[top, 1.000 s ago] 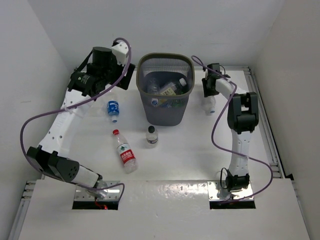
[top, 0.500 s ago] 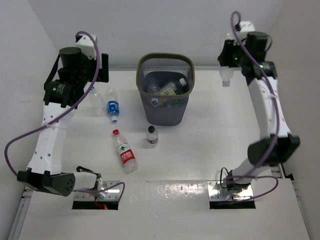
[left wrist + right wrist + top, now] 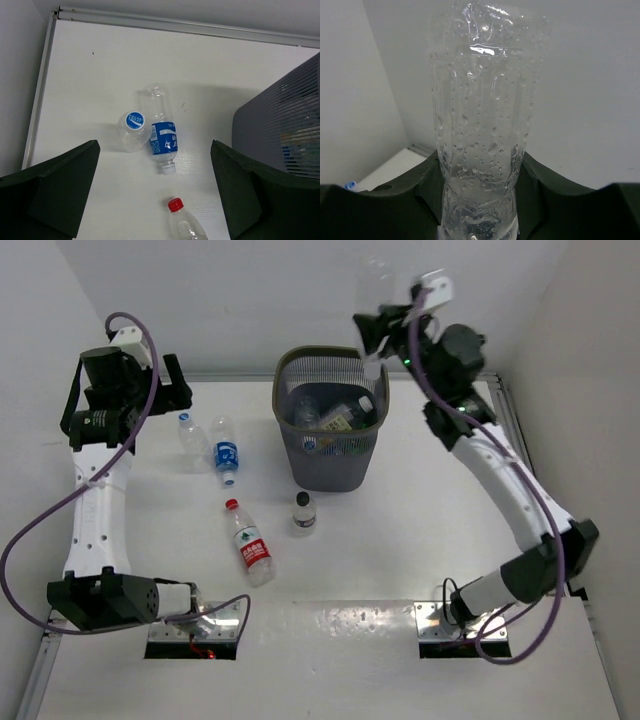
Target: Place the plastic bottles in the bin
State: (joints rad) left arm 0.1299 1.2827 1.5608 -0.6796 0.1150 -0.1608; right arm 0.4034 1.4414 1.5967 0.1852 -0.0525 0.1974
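Note:
My right gripper (image 3: 372, 332) is shut on a clear, unlabelled plastic bottle (image 3: 376, 282) and holds it high over the far right rim of the dark grey mesh bin (image 3: 330, 462). In the right wrist view the wet bottle (image 3: 482, 125) stands between the pads (image 3: 427, 187). My left gripper (image 3: 170, 392) is open and empty, high above the table's far left. Below it lie a blue-capped clear bottle (image 3: 132, 131), a blue-labelled bottle (image 3: 161, 132) and a red-capped bottle (image 3: 185, 222). Several bottles lie inside the bin.
A small dark-capped bottle (image 3: 304, 512) stands in front of the bin. The red-capped bottle (image 3: 248, 543) lies left of it. White walls close in the table at the back and sides, and a metal rail (image 3: 530, 490) runs along the right edge.
My right arm has swung left from the far right corner and carried the clear bottle over the bin's rim. My left arm has drawn back to the left.

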